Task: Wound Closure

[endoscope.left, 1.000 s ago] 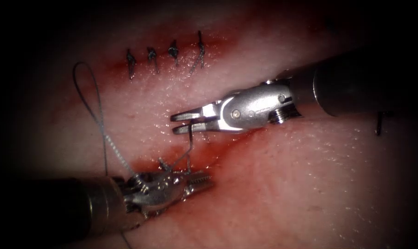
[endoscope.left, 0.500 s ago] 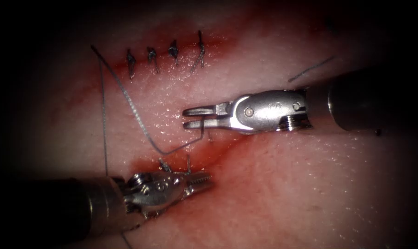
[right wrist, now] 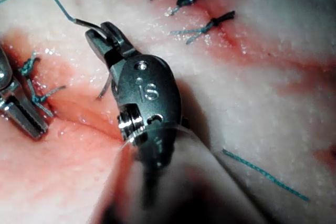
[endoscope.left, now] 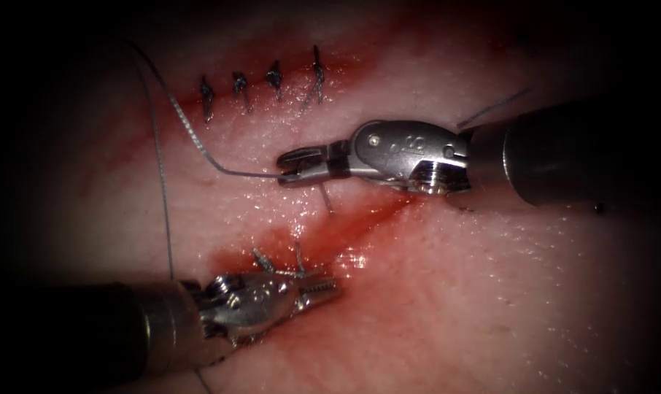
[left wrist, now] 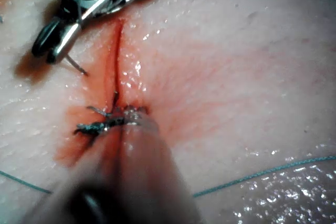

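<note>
The right arm's steel needle driver (endoscope.left: 287, 166) has its jaws closed across the thin curved steel needle (endoscope.left: 327, 201), gripping it about mid-curve. The blunt tail sticks out past the jaws towards the endoscope view's left. The sharp tip hangs down below them on the left side of the narrow red cut (endoscope.left: 374, 215). We cannot tell whether the tip touches the pale, wet pork tissue (endoscope.left: 491, 292) or sits just above it, but the needle's body is not buried.

The fine braided thread (endoscope.left: 188, 128) runs from the needle's tail up and left, past four dark knotted stitches (endoscope.left: 272, 76) on a second, closed cut.

The left arm's needle driver (endoscope.left: 319, 283) lies low at the near end of the cut. Its jaws look parted, the toothed face showing, and they hold nothing. Its tip sits right at a knotted stitch (endoscope.left: 276, 266) with short cut tails, in a patch of red fluid (endoscope.left: 287, 241).

We judge this a set-up for a bite. To do it well, we want the tip square to the surface and the wrist rolling along the needle's curve. The trailing thread should stay clear of the finished knots.
</note>
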Available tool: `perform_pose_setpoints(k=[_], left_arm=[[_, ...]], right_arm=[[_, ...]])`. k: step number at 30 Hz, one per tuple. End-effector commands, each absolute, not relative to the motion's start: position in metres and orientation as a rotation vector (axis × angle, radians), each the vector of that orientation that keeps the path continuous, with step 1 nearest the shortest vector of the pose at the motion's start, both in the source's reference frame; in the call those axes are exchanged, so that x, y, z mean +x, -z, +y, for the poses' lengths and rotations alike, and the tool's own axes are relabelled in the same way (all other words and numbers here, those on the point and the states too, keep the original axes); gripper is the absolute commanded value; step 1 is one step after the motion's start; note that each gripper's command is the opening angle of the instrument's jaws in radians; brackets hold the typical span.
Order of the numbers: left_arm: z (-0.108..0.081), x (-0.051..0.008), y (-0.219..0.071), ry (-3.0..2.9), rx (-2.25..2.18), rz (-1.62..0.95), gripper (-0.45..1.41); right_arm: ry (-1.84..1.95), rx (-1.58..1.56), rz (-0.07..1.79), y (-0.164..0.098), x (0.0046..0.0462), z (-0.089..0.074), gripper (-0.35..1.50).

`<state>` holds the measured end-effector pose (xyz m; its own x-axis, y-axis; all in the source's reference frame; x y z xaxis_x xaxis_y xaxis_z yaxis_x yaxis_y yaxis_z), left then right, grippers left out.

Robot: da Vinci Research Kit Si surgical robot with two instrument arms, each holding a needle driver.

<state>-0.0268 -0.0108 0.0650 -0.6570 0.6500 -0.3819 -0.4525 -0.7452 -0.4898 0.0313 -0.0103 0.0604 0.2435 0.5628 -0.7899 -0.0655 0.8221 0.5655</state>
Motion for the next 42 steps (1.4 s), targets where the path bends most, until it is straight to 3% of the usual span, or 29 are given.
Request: perform_pose_setpoints(k=[1, 20, 42], left_arm=[[-0.0115, -0.0275, -0.0656, -2.358, -0.73, -0.476, 0.1], [-0.0119, -0.028, -0.0657, -2.363, -0.733, -0.486, 0.12], [-0.0111, -0.0265, -0.0656, -2.377, -0.749, -0.511, 0.12]], right_arm=[[-0.451, 0.47, 1.265, -0.0606, 0.0321, -0.0105, -0.35], [-0.48, 0.411, 1.297, -0.0589, 0.0334, -0.0088, -0.35], [-0.874, 1.078, 1.124, -0.0597, 0.0322, -0.0183, -0.35]])
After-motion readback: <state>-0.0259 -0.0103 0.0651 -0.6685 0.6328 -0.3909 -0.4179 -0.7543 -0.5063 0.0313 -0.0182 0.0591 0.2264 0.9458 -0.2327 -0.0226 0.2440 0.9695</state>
